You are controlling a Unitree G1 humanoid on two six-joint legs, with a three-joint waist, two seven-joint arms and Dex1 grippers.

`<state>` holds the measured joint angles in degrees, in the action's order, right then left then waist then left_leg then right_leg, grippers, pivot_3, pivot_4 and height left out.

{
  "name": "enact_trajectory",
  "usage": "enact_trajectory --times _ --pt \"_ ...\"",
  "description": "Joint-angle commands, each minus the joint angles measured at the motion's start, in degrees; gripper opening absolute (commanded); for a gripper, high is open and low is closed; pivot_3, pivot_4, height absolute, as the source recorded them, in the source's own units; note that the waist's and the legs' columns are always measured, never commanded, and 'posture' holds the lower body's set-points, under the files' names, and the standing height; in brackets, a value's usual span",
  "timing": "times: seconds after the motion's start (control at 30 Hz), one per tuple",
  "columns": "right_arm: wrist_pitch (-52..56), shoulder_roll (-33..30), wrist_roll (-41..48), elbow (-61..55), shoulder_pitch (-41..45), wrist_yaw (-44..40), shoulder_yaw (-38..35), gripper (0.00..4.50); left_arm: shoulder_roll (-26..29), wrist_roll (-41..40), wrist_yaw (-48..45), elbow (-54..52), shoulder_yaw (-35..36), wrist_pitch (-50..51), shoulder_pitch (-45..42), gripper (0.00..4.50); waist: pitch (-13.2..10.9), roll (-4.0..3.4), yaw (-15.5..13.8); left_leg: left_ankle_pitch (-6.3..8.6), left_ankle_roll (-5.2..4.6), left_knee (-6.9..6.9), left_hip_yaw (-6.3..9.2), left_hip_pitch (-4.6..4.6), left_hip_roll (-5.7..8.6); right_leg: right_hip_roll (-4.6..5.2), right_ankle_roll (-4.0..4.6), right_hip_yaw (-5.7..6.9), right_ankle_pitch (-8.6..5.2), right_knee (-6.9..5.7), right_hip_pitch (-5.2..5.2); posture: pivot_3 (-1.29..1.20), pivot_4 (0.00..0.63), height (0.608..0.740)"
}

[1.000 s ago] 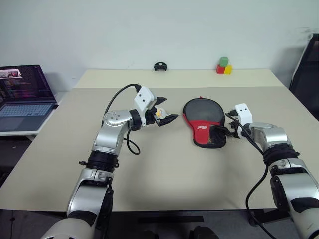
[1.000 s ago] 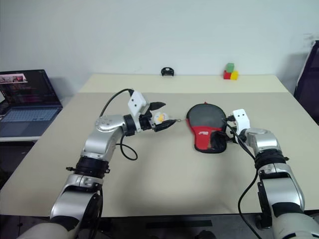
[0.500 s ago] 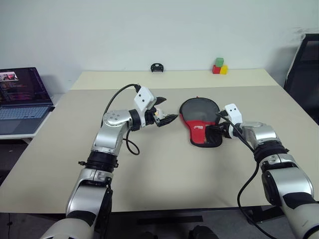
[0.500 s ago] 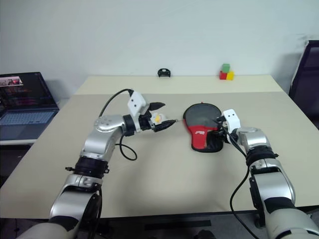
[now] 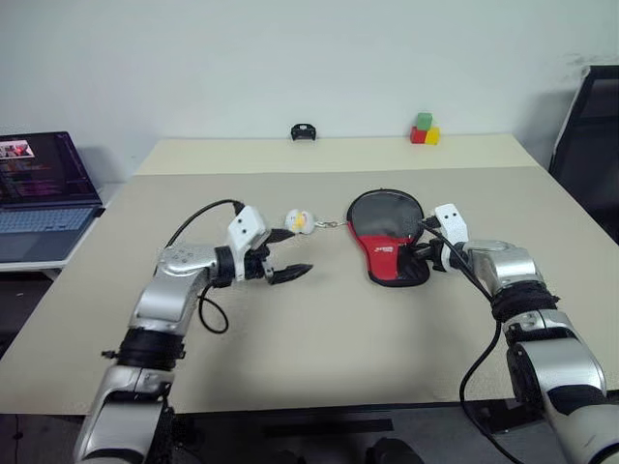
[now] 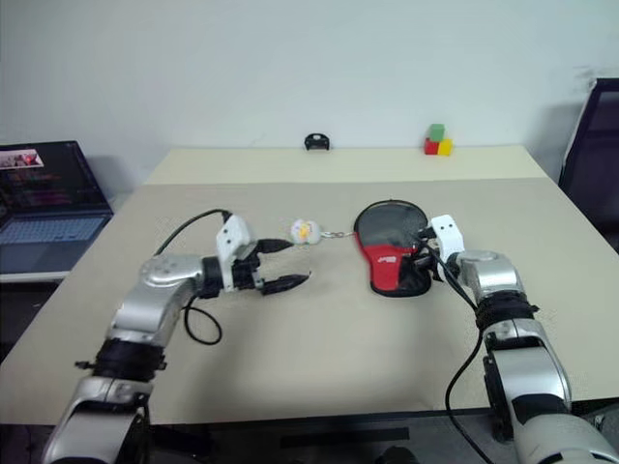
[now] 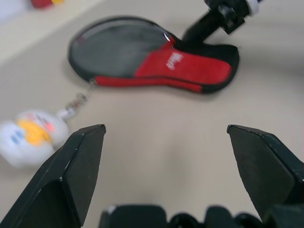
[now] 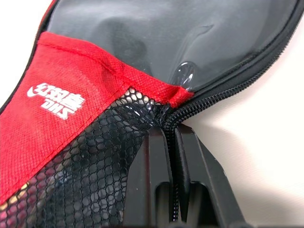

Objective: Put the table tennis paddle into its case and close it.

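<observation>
The case (image 5: 389, 240) lies flat at the table's middle right, black with a red panel, white logo and mesh pocket (image 8: 90, 171). My right gripper (image 5: 426, 253) is shut on its zipped edge beside the mesh pocket, fingertips (image 8: 159, 142) pressed together on the zip. The table tennis paddle is hidden. A small white and yellow charm (image 5: 298, 220) lies on the table, joined by a short chain to the case's left edge. My left gripper (image 5: 298, 251) stands open over bare table to the left of the case, just on the near side of the charm, nothing between its fingers (image 7: 71, 166).
An open laptop (image 5: 44, 188) sits on a side table at the far left. Red, green and yellow blocks (image 5: 424, 129) and a small black object (image 5: 304, 131) stand at the table's back edge. A dark chair (image 5: 590, 145) is at the right.
The charm that sat between my left fingers now lies on the table, and that gripper has drawn back left and down. My right gripper has shut on the case's edge.
</observation>
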<state>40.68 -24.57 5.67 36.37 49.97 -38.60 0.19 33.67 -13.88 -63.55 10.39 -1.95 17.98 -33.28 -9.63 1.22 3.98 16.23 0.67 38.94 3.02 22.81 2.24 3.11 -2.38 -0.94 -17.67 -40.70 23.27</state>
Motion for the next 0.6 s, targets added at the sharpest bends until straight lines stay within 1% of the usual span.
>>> enact_trajectory --times 0.03,0.27,0.4,0.6 --pt "8.0 0.9 3.3 -11.8 -4.2 -2.0 1.2 0.02 2.2 -2.8 -1.6 -6.1 1.3 1.9 1.3 4.5 0.0 0.0 -0.1 0.0 0.0 0.0 0.0 0.02 0.0 0.0 0.0 -0.01 0.0 0.03 0.01 0.0 0.15 0.74" --pt "19.5 2.8 7.7 -31.6 -11.1 0.0 1.5 0.02 5.5 -6.6 -3.4 -12.3 1.8 6.1 5.7 4.5 0.0 0.0 0.0 0.03 -0.06 -0.02 -0.01 -0.02 -0.01 -0.03 0.01 -0.04 -0.01 0.03 0.01 0.0 0.15 0.74" --pt "24.3 3.6 9.6 -40.1 -15.3 1.5 1.8 0.02 6.7 -10.1 -3.9 -17.8 2.1 9.5 9.1 4.5 0.0 -0.01 -0.3 0.04 -0.07 -0.03 0.01 0.0 0.0 -0.02 0.01 -0.04 -0.01 0.06 0.01 0.0 0.15 0.74" --pt "31.2 3.3 13.1 -51.0 -21.8 3.4 1.1 0.02 8.8 -12.2 -4.2 -22.6 1.2 11.8 13.0 4.5 0.0 -0.01 -0.8 0.04 -0.07 -0.04 0.04 0.0 0.0 -0.02 0.02 -0.03 -0.01 0.07 0.0 0.0 0.15 0.74"
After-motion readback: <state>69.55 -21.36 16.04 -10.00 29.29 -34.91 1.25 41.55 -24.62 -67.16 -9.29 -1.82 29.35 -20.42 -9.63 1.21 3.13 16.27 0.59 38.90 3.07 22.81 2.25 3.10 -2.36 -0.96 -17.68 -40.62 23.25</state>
